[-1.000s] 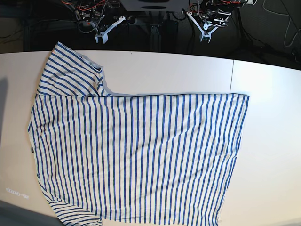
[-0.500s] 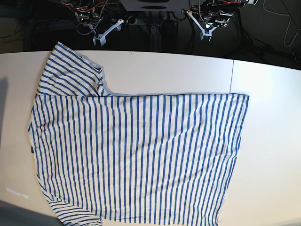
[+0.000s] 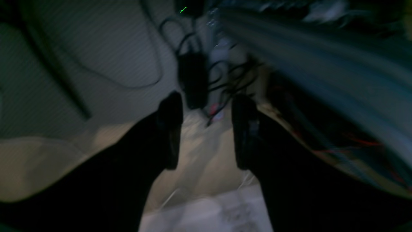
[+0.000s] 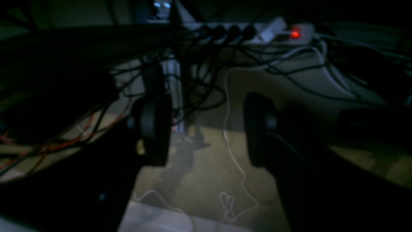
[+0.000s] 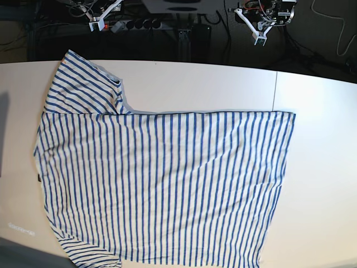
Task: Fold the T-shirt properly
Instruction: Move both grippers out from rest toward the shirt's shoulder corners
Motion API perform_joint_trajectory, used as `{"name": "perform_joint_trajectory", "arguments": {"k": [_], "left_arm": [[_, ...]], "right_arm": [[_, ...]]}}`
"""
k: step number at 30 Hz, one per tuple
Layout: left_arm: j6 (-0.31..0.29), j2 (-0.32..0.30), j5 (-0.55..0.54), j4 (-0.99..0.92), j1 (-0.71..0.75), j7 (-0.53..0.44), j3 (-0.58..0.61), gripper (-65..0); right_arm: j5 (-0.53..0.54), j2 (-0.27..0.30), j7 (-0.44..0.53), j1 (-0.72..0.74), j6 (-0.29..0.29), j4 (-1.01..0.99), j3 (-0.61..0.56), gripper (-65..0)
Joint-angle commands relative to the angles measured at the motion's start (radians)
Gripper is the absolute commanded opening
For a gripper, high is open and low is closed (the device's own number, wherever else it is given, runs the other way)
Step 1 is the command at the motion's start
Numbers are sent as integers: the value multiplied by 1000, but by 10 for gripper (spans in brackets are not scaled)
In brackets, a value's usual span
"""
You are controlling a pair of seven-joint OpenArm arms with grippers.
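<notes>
Robotics lab bench with a dark, cable-strewn back area

A wide, smooth white tabletop (image 5: 223, 84) fills the base view, its panels meeting at a thin seam. Behind it, tangled black cables (image 4: 206, 64) run to a long white power strip (image 4: 251, 32) with a glowing red switch, and bare wiring hangs beneath a dark equipment frame.

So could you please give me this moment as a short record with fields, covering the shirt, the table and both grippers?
shirt: T-shirt lies spread flat, unfolded, one sleeve toward the far left corner
table: white table, bare strip right of the shirt
left gripper: left gripper open, holds nothing, beyond the table's far edge
right gripper: right gripper open, holds nothing, over cables behind the table
contact: neither gripper touches the shirt
fold: not yet begun
</notes>
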Motion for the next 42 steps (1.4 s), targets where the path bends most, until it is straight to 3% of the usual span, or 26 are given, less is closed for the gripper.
{"name": "perform_joint_trajectory", "arguments": {"k": [1, 5, 11, 17, 21, 29, 36, 42], "left_arm": [[-53, -20, -20, 37, 24, -1, -2, -369], [-113, -45, -92, 175, 102, 5, -14, -369], [-138, -67, -182, 435, 232, 72, -90, -369], [-143, -89, -303, 716, 360, 154, -172, -369], [-145, -105, -323, 853, 420, 163, -197, -369], [-146, -113, -322, 948, 454, 200, -200, -369], [-146, -113, -322, 948, 453, 214, -200, -369], [-146, -116, -321, 948, 454, 227, -200, -369]], "right_arm": [[20, 14, -1, -34, 23, 39, -3, -294], [135, 47, -104, -147, 23, 211, -4, -294], [381, 133, -281, -333, 24, 547, -3, -294], [532, 235, -369, -502, 32, 924, 34, -294], [642, 283, -387, -535, 31, 1086, 106, -294], [789, 313, -457, -498, 31, 1204, 280, -294], [832, 314, -500, -422, 32, 1204, 382, -294], [812, 313, -506, -418, 31, 1201, 395, -294]]}}
